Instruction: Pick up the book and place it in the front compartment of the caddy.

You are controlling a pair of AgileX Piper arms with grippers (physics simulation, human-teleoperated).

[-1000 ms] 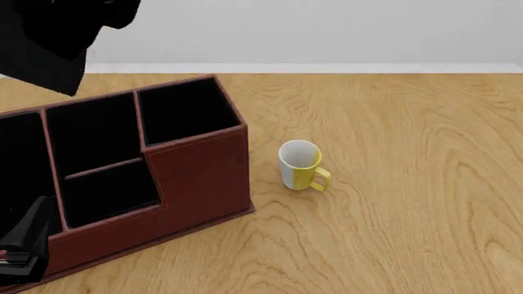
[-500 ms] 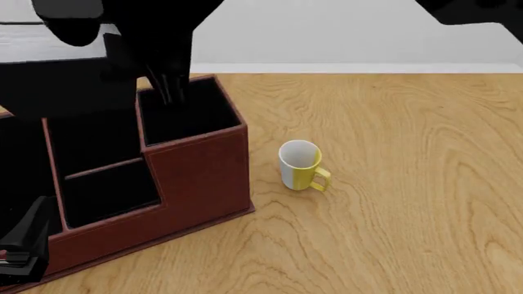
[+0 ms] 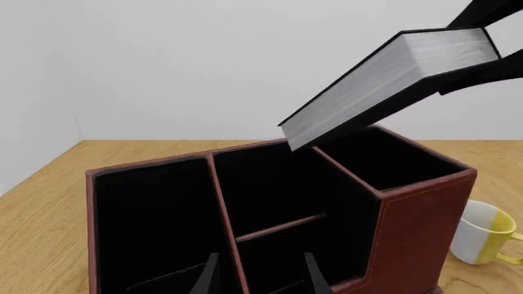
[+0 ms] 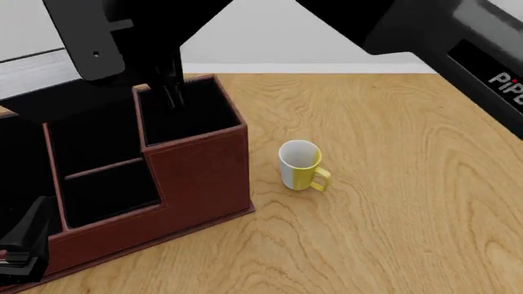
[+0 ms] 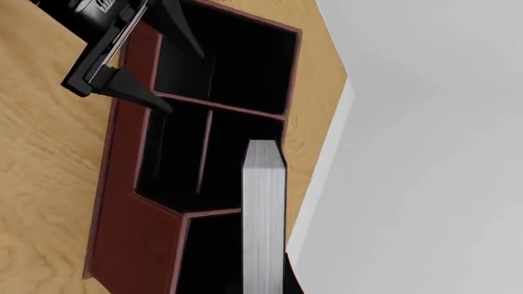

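Hanging tilted above the caddy, the book is clamped in the right pincer; the front compartment lies below, nearer the camera.

Place: a rendered desk setting, where I work.
Surface: my wooden table, plain grain.
Backdrop: blank pale wall, white baseboard.
Office sign: leather-look caddy with black-lined compartments.
Other item: white and yellow mug beside it.

Seemingly "PiP" on the right arm
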